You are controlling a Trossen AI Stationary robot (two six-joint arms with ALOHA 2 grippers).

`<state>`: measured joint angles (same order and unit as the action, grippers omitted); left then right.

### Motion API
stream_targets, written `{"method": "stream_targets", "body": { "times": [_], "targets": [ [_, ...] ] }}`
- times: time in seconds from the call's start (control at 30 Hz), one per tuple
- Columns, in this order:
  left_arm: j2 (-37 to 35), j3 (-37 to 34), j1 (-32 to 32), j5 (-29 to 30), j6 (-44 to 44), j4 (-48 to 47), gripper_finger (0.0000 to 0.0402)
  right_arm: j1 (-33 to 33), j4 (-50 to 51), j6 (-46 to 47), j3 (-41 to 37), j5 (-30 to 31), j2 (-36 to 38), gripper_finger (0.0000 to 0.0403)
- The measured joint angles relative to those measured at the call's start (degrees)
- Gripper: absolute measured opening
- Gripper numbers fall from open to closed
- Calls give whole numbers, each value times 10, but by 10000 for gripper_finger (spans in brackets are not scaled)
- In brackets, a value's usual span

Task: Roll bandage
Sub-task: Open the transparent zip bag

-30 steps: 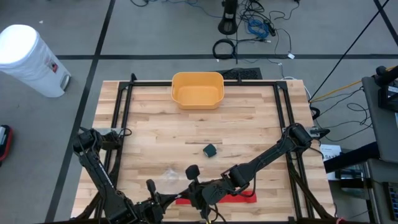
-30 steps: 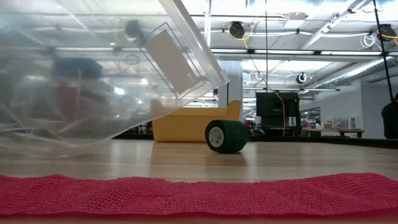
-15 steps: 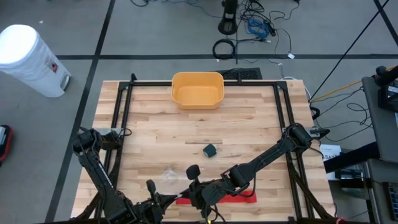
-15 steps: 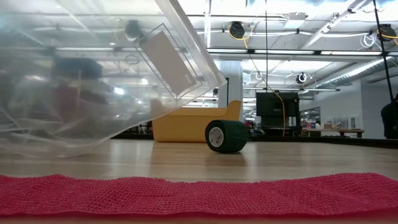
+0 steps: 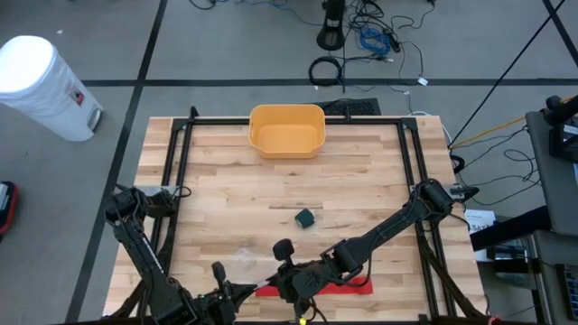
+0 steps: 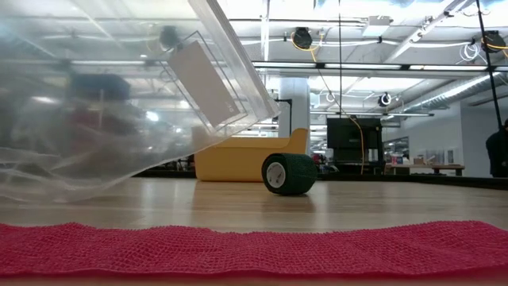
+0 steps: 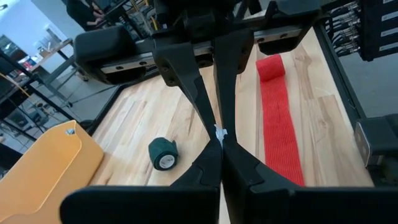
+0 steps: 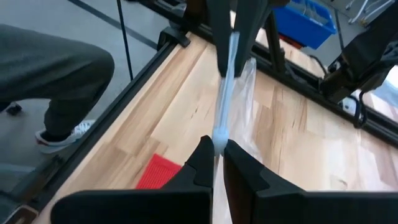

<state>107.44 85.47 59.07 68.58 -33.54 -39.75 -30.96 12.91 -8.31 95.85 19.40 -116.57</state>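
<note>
Bandage (image 7: 279, 124) unrolled (no legible writing)

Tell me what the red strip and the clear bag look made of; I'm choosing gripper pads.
Red strip: an open-weave, gauzy elastic fabric, matte; the mesh texture shows in the low view. Clear bag: thin transparent plastic film, glossy, with creases and light reflections, probably polyethylene. Both grippers, left and right, are shut on the clear bag.

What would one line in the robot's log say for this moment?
left gripper: shut on clear plastic bag | right gripper: shut on same bag | red bandage: laid out, not held | green roll: mid-table
</note>
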Motion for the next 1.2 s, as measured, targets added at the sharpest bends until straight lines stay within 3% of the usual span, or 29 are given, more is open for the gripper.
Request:
{"method": "stream_targets", "body": {
  "times": [0.73,0.9,1.2],
  "targets": [
    [0,50,31,57,68,2,6,0,97,53,0,-4,0,9],
    [0,65,30,67,87,3,6,0,113,73,0,-46,0,9],
    [0,82,30,75,115,2,6,0,158,102,0,-58,0,9]
  ]
}}
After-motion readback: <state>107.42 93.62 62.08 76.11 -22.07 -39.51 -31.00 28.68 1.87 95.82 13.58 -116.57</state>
